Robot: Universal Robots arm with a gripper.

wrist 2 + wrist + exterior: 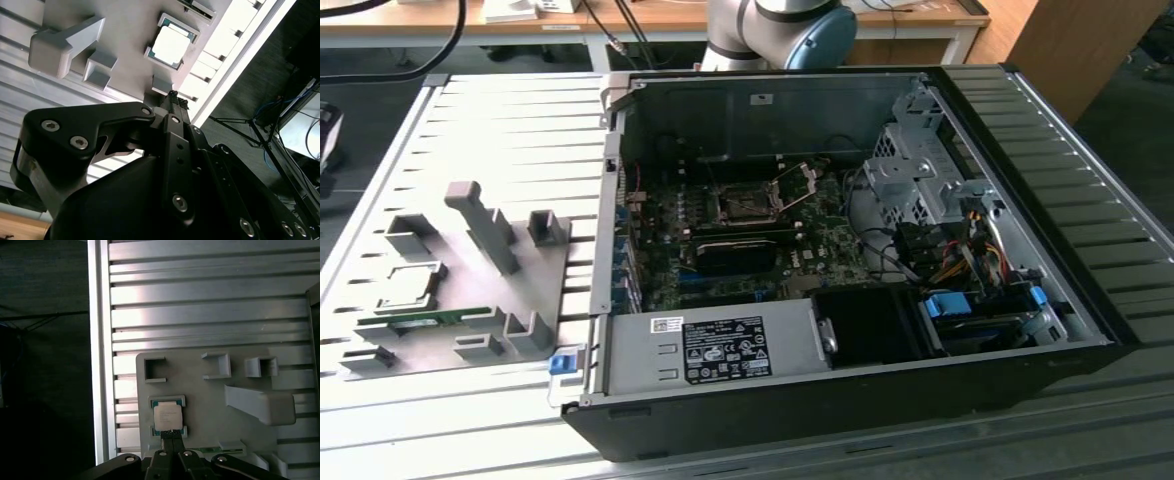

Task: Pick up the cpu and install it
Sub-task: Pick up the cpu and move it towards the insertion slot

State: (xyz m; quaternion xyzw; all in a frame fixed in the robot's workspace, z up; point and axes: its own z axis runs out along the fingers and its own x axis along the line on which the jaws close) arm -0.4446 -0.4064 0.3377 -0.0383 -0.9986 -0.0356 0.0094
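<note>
cpu (167, 416) in grey holder (200, 405) | gripper (172, 436) pressed together, empty, near cpu

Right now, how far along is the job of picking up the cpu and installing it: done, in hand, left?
Done: nothing yet; the cpu lies in its holder on the grey fixture plate. In hand: the gripper hangs near the chip's edge, fingers shut, holding nothing. Left: pickup and install; the socket in the computer case shows a dark, unfilled centre.
</note>
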